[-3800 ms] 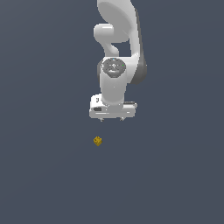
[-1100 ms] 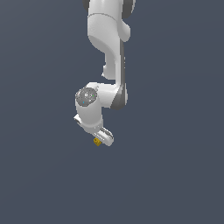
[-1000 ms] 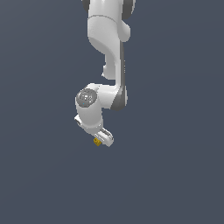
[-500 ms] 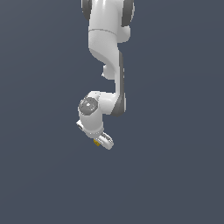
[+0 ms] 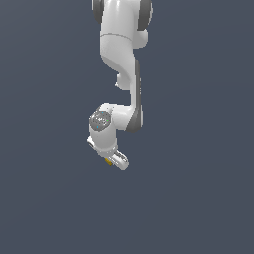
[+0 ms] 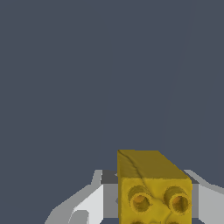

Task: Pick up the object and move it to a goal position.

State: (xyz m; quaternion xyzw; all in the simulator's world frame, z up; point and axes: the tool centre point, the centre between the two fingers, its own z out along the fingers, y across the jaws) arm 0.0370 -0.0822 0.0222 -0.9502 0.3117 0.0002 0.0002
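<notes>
The object is a small yellow-gold cube (image 5: pixel 108 160) with darker specks; only a sliver of it shows under the white gripper (image 5: pixel 112 159) in the exterior view. In the wrist view the cube (image 6: pixel 153 188) fills the space between the two white fingers (image 6: pixel 87 205), with round dimples on its near face. The gripper is shut on the cube and holds it. The arm hangs down from the top of the exterior view with the wrist bent toward the exterior view's left.
A plain dark grey-blue surface (image 5: pixel 198 198) fills both views. No other objects, containers or edges show.
The gripper has moved lower and slightly toward the exterior view's left. Several seconds ago the cube lay apart from the gripper; now it is held.
</notes>
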